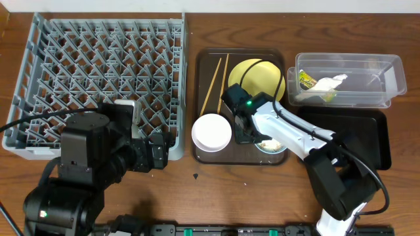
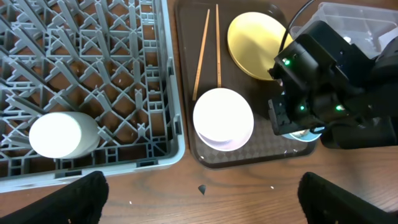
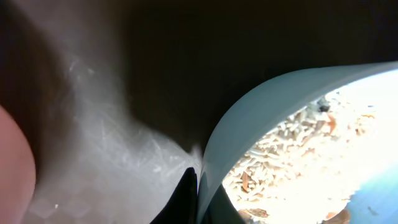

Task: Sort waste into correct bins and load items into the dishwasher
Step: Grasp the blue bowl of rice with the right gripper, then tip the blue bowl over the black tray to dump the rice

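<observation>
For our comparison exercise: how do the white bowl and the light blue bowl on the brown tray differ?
The white bowl looks empty; the light blue bowl holds rice-like scraps. The white bowl stands free; the light blue bowl's rim is pinched by the right gripper. Both sit on the brown tray.

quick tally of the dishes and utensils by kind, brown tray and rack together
plates: 1 (yellow plate)
bowls: 2 (white bowl, light blue bowl)
cups: 1 (white cup in the dish rack)
chopsticks: 2
total: 6
</observation>
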